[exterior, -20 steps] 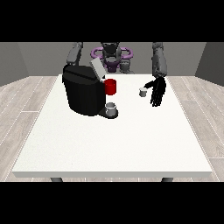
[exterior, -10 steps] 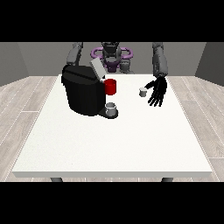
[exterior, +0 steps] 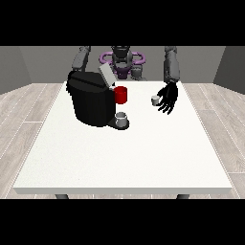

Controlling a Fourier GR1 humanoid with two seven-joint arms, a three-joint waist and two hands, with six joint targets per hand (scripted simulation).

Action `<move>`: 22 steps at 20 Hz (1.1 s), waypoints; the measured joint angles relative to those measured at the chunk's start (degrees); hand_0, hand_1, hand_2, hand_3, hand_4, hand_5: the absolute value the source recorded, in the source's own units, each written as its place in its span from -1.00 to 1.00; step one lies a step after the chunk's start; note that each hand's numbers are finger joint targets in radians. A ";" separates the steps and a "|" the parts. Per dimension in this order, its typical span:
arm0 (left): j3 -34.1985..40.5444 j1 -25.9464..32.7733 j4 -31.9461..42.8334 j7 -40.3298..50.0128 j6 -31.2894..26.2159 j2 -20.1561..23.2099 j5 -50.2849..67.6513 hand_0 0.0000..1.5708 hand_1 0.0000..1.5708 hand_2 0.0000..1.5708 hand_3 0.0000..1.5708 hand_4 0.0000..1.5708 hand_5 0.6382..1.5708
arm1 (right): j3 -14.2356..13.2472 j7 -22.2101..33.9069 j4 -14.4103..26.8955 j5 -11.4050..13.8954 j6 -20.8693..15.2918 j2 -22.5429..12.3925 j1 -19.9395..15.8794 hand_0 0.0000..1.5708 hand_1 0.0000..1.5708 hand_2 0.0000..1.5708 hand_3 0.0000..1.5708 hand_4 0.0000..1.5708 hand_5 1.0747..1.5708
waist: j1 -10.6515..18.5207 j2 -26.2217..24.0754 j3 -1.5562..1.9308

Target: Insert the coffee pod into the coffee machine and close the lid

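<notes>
Grey pod (exterior: pixel 155 100) sits on the table (exterior: pixel 124 153) right of the machine (exterior: pixel 91 98), whose lid (exterior: pixel 106 75) stands raised to receive it; the hand at the view's right (exterior: pixel 168 98), fingers spread and holding nothing, hangs just beside it, seemingly ready to grasp

obstacle – coffee machine (exterior: pixel 91 103), red pod holder on it | free – bare table (exterior: pixel 124 158) nearer the camera

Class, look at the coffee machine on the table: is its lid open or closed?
Open. The coffee machine has its grey lid tilted up from the top rather than lying flat. The coffee pod sits on the table beside the hand at the view's right.
</notes>
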 measured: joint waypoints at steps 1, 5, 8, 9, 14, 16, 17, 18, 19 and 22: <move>-0.20 -0.07 0.07 -0.03 0.17 -0.19 -0.41 0.59 0.59 0.58 0.37 -0.87 1.00 | 0.19 0.05 0.14 0.10 -0.10 0.21 -0.08 -1.00 -1.00 -1.00 -1.00 -0.53 1.00 | -0.02 -0.06 0.01; -0.89 -0.24 0.18 0.24 -0.37 -1.42 -1.32 0.60 0.60 0.67 0.54 -0.92 1.00 | -0.62 -0.64 1.63 -0.47 -0.07 0.10 -0.12 -1.00 -1.00 -1.00 -1.00 -0.47 1.00 | 0.52 -1.06 -0.10; -1.14 -0.12 0.99 -0.15 0.48 -2.36 -2.26 0.47 0.47 0.61 0.51 -0.59 1.00 | -0.74 0.53 1.73 -0.45 -0.34 -0.24 -0.41 -1.00 -1.00 -1.00 -1.00 -0.48 1.00 | 0.66 -1.79 -0.16; -1.25 -0.21 1.15 0.12 0.85 -2.81 -2.68 0.45 0.45 0.59 0.49 -0.46 1.00 | -0.70 0.21 1.95 -0.42 -0.39 -0.13 -0.22 -1.00 -1.00 -1.00 -1.00 -0.49 1.00 | 0.74 -2.13 -0.17; -1.04 -0.66 1.75 -3.43 1.17 -3.73 -2.91 0.88 0.88 0.87 0.76 -0.11 1.00 | -2.00 0.03 2.88 -1.81 0.85 -1.32 -0.19 -1.00 -1.00 -1.00 -1.00 -0.60 1.00 | 1.09 -2.36 -0.35; -0.90 -0.68 1.92 -5.03 0.44 -4.36 -2.47 0.66 0.66 0.76 0.71 -0.13 1.00 | -2.12 -0.77 3.56 -2.06 1.20 -1.23 1.17 -1.00 -1.00 -1.00 -1.00 -0.62 1.00 | 1.28 -3.30 -0.53; -0.92 -0.87 1.93 -5.63 0.44 -4.64 -2.62 0.54 0.54 0.68 0.69 -0.13 1.00 | -2.37 -1.66 4.31 -2.19 1.12 -1.10 1.31 -1.00 -1.00 -1.00 -1.00 -0.64 1.00 | 1.65 -3.51 -0.59; -0.97 -0.85 1.92 -6.03 0.37 -5.16 -2.67 0.75 0.75 0.76 0.69 -0.16 1.00 | -2.88 -1.63 4.93 -2.56 1.19 -1.43 1.12 -1.00 -1.00 -1.00 -1.00 -0.64 1.00 | 2.07 -3.96 -0.63; -0.59 -1.11 2.02 -6.26 -0.38 -5.13 -2.30 0.78 0.78 0.78 0.66 -0.20 1.00 | -2.88 -1.71 5.20 -2.74 1.36 -1.32 1.65 -1.00 -1.00 -1.00 -1.00 -0.64 1.00 | 2.16 -4.63 -0.68; 0.22 -1.73 2.32 -6.51 -1.22 -6.34 -1.56 0.86 0.86 0.83 0.72 -0.27 1.00 | -2.15 -1.85 5.95 -2.13 0.80 -0.77 2.18 -1.00 -1.00 -1.00 -1.00 -0.65 1.00 | 2.61 -5.78 -0.74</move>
